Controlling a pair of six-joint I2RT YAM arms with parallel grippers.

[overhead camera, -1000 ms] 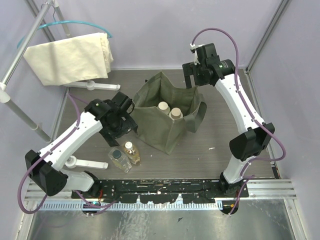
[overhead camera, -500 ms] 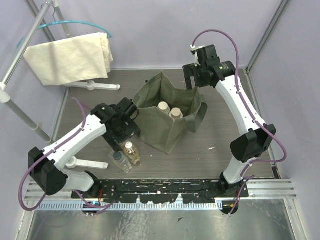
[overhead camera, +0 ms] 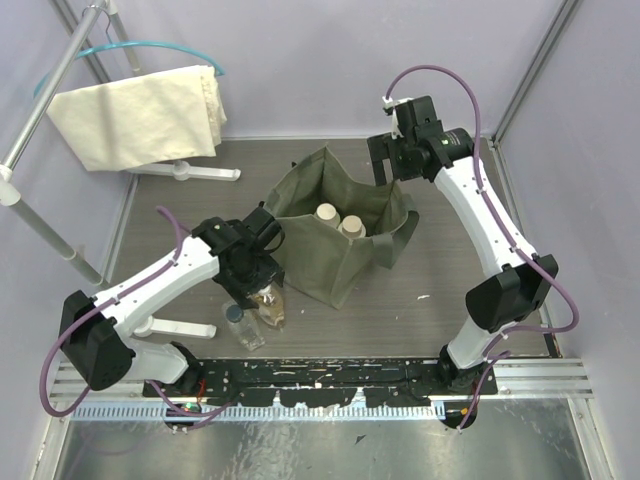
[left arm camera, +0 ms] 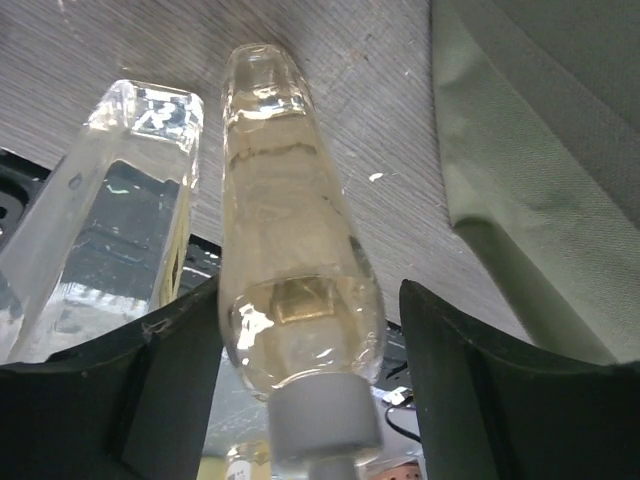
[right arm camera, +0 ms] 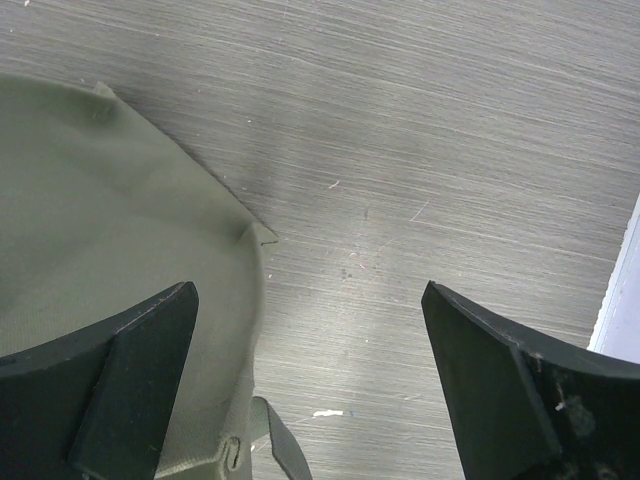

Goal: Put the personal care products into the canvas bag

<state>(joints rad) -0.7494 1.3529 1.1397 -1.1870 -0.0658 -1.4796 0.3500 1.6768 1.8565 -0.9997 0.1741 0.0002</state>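
On worktop (overhead camera: 440, 280) beside canvas bag (overhead camera: 325, 262): amber bottle (left arm camera: 300, 250) standing between left gripper (left arm camera: 308, 300) jaws, apparently not yet clamped. Judged smooth, rigid, slippery; grip mid-body below cap. Right gripper (right arm camera: 308, 290) jaws spread, empty.

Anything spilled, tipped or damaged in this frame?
Nothing stands out. Two capped bottles stand upright in the canvas bag, the amber bottle and clear bottle upright beside it. Only a small white fleck lies on the table.
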